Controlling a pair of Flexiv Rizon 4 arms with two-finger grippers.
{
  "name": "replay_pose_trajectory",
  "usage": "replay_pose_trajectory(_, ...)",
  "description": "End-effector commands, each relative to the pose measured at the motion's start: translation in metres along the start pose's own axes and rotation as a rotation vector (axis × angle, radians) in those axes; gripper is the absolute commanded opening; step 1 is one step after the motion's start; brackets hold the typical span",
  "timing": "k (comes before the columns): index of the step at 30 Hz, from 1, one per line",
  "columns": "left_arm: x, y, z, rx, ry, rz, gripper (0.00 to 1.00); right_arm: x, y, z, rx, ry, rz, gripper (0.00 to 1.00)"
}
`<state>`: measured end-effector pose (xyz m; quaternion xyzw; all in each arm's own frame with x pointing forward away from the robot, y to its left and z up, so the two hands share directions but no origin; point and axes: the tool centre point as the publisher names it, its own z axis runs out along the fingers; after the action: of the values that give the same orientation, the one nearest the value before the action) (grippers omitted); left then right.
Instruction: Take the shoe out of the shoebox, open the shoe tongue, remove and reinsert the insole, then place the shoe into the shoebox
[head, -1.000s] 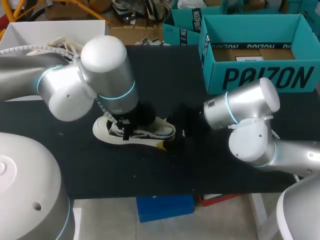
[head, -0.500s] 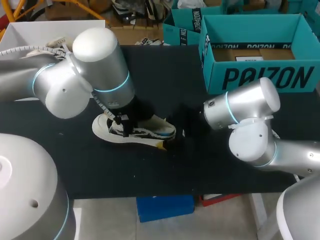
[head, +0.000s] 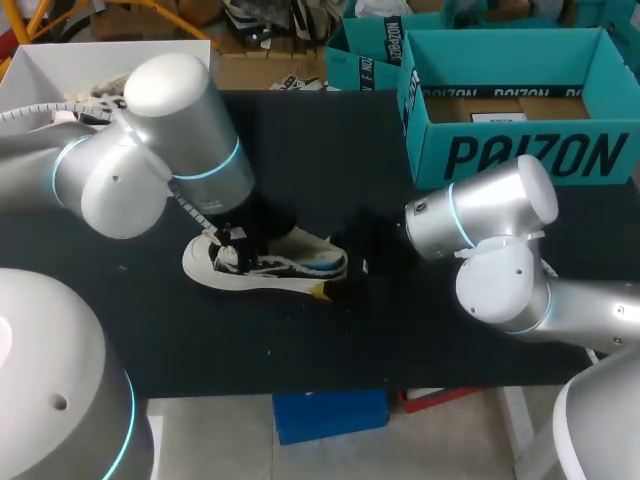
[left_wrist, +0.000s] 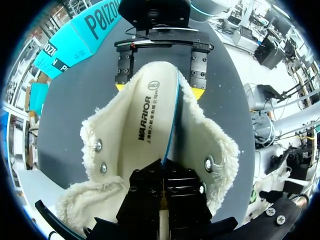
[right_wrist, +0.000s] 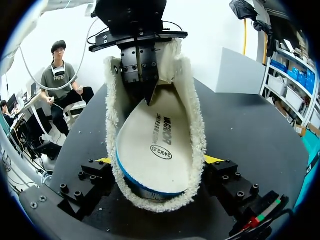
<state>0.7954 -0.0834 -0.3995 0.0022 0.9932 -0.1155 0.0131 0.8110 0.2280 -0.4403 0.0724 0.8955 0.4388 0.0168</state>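
Left wrist view: on the black table (left_wrist: 70, 110), apart from the shoebox (head: 530, 155), the right gripper (left_wrist: 159, 89) clamps the shoe (left_wrist: 210, 145) while the left gripper (left_wrist: 162, 165) pinches the insole (left_wrist: 145, 125), seemingly mid insole step, which next needs a steady pull.

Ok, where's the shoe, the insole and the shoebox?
shoe (head: 292, 268): head view, on its pale side.
insole (right_wrist: 150, 147): right wrist view, on its flat middle.
shoebox (head: 530, 152): head view, on its front wall.
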Motion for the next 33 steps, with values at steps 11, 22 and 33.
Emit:
replay_pose_trajectory(11, -0.002, 0.010, -0.019, 0.098, 0.012, -0.015, 0.00, -0.002, -0.007, -0.001, 0.001, -0.002, 0.000, 0.00)
replay_pose_trajectory(22, 0.002, 0.009, -0.020, 0.127, 0.020, -0.004, 0.08, -0.002, -0.007, -0.001, 0.001, -0.002, 0.000, 0.00)
replay_pose_trajectory(33, 0.001, -0.001, -0.004, 0.102, 0.031, 0.017, 0.15, -0.002, -0.007, -0.001, 0.001, -0.002, 0.000, 0.00)
